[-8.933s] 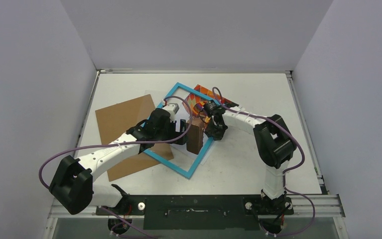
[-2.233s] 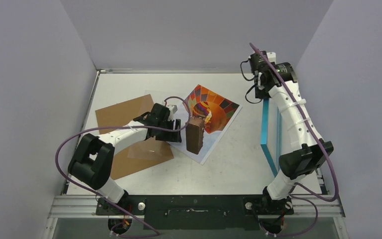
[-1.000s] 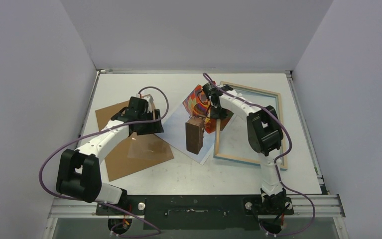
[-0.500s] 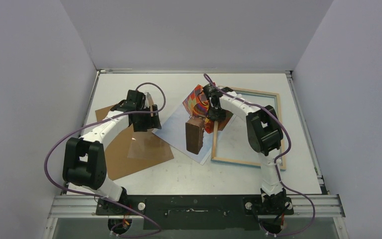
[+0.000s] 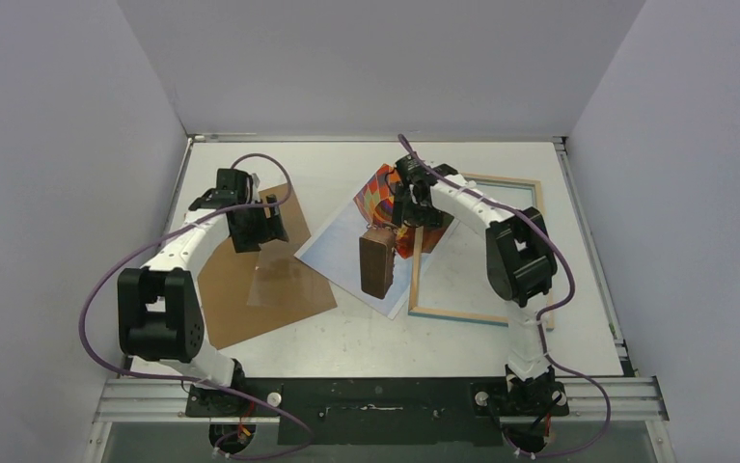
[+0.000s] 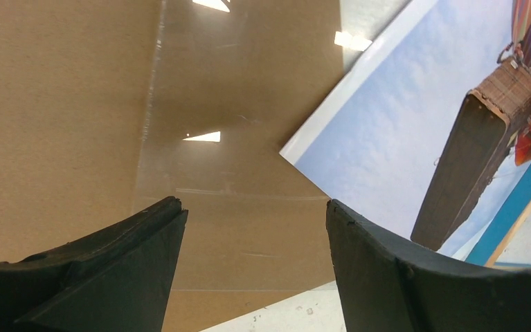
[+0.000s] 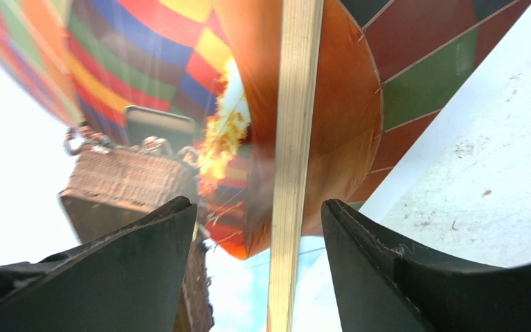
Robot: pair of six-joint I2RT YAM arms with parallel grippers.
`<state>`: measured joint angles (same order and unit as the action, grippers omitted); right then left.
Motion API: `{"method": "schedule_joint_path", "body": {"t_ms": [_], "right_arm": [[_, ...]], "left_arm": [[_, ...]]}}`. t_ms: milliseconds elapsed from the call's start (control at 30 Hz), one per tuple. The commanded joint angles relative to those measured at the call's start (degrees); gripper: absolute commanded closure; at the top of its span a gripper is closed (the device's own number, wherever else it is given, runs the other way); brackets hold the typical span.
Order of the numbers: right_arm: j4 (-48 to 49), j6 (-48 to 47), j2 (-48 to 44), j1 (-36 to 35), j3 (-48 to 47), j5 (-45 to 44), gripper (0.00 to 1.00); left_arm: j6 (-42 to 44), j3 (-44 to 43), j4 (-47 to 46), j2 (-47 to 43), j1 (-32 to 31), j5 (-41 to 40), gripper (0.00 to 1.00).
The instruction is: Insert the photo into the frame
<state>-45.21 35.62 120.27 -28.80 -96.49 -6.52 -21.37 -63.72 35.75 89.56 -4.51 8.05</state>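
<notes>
The photo (image 5: 342,246), a hot-air balloon on blue sky, lies flat at the table's centre. The frame (image 5: 481,315) lies to its right with the light wood back up, and its left rail crosses the photo's right part. My right gripper (image 5: 406,214) hovers open over that rail. In the right wrist view the wooden rail (image 7: 293,138) runs between the spread fingers (image 7: 145,263), touching neither, with the photo (image 7: 145,62) beneath. My left gripper (image 5: 271,224) is open and empty left of the photo. In the left wrist view the left gripper (image 6: 252,207) hangs over the brown board, the photo (image 6: 401,138) to its right.
The balloon's brown basket is printed in the photo beside the frame's left rail. A brown backing board (image 5: 231,289) lies at the left with a clear sheet (image 5: 284,285) partly on it. White walls close in the table (image 5: 346,338) on three sides.
My right gripper has opened and let go of the frame's left rail, and the frame has settled flat. My left arm has drawn back to the left, away from the photo.
</notes>
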Motion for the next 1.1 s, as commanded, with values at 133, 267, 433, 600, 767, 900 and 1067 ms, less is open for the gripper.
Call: {"method": "schedule_joint_path", "body": {"t_ms": [133, 267, 433, 600, 767, 900, 1067], "right_arm": [[7.8, -1.92, -10.84, 0.32, 2.91, 8.76, 0.32], [8.8, -2.03, -9.57, 0.16, 2.8, 14.85, 0.32], [12.2, -3.18, -9.21, -0.23, 4.93, 19.61, 0.32], [12.87, -2.74, -5.68, -1.07, 3.45, 23.04, 0.33], [15.6, 1.96, -2.96, -2.99, 2.09, 25.68, 0.34], [18.08, 5.83, -0.21, -4.57, 0.04, 26.57, 0.37], [20.69, 9.58, 1.76, -6.38, -0.77, 24.97, 0.39]], "left_arm": [[1.44, -4.7, -0.69, 4.72, 7.9, 5.52, 0.18], [3.28, -7.74, -0.48, 9.04, 9.87, 9.0, 0.15], [4.44, -12.11, -3.13, 14.14, 10.94, 11.88, 0.15], [4.12, -15.96, -6.39, 19.55, 11.02, 13.56, 0.03], [4.14, -21.13, -10.43, 23.29, 11.1, 16.67, 0.03], [4.5, -31.45, -7.63, 30.73, 11.2, 19.68, 0.17], [1.87, -40.61, -3.71, 37.9, 11.69, 19.9, 0.24]]}}
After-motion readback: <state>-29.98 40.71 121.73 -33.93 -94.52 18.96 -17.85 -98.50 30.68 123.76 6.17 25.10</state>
